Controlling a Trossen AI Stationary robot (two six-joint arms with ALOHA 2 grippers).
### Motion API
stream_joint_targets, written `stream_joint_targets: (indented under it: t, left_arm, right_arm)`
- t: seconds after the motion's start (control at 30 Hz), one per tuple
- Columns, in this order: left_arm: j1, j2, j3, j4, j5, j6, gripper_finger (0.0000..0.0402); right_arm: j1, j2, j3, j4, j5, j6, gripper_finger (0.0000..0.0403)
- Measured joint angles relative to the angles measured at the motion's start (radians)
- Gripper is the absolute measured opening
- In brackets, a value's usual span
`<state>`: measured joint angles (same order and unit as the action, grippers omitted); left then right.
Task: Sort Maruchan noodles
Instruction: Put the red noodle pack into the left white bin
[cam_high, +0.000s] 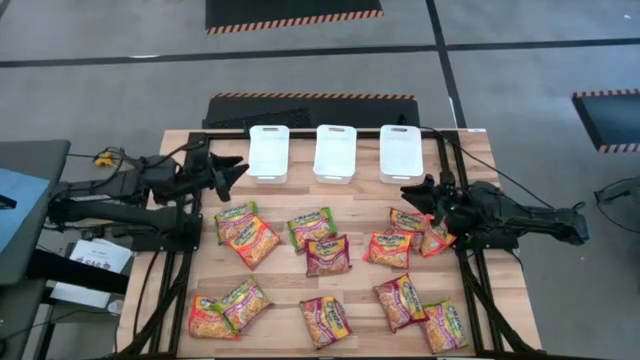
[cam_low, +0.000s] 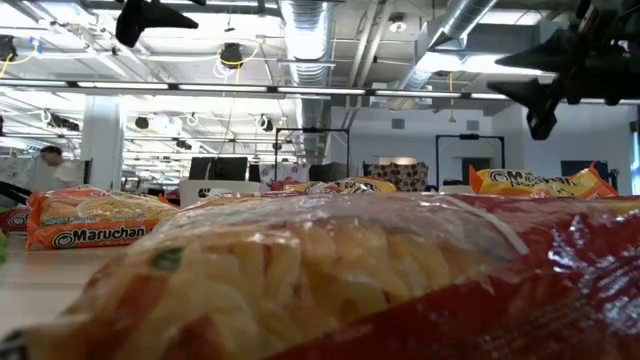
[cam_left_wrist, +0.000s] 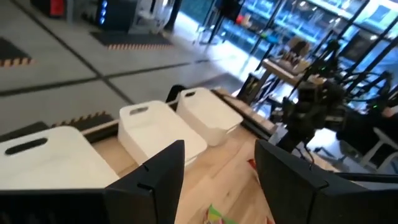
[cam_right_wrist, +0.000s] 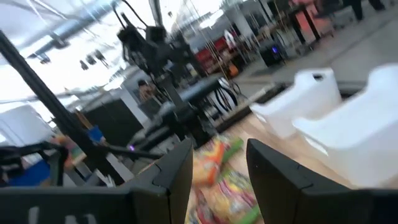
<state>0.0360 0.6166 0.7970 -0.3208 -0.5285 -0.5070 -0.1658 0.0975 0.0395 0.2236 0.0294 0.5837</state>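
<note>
Nearest now: right gripper (cam_high: 418, 192), fingers spread, empty, hangs just bench-rear of orange Maruchan packets (cam_high: 410, 222); left gripper (cam_high: 235, 170) likewise spread, rear-left.

A near noodle packet (cam_low: 350, 280) fills the low view, hiding the table

- Looking straight down from overhead on the whole table (cam_high: 330, 300).
- Level with the tabletop, pressed up against a noodle packet (cam_low: 330, 290), facing the room.
- Riding both wrists, sharing the white bins (cam_left_wrist: 161, 127).
</note>
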Motion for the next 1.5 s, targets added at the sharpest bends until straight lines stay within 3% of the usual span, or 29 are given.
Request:
stream_joint_targets:
  t: [0.17,0.5,1.0,1.5]
  left_arm:
    - [0.000,0.079,0.073,-0.051,0.031,-0.029,0.0182]
    - [0.000,0.259,0.111,0.020,0.126,-0.029,0.0182]
    - [0.000,0.552,0.111,0.279,0.299,0.012,0.0182]
    - [0.000,0.827,0.111,0.377,0.450,0.101,0.0182]
  right_arm:
    - [0.000,0.000,0.000,0.038,0.001,-0.038,0.0175]
    - [0.000,0.000,0.001,0.105,0.002,-0.042,0.0175]
    - [0.000,0.000,0.001,0.094,0.002,-0.042,0.0175]
    - [0.000,0.000,0.002,0.051,0.001,-0.042,0.0175]
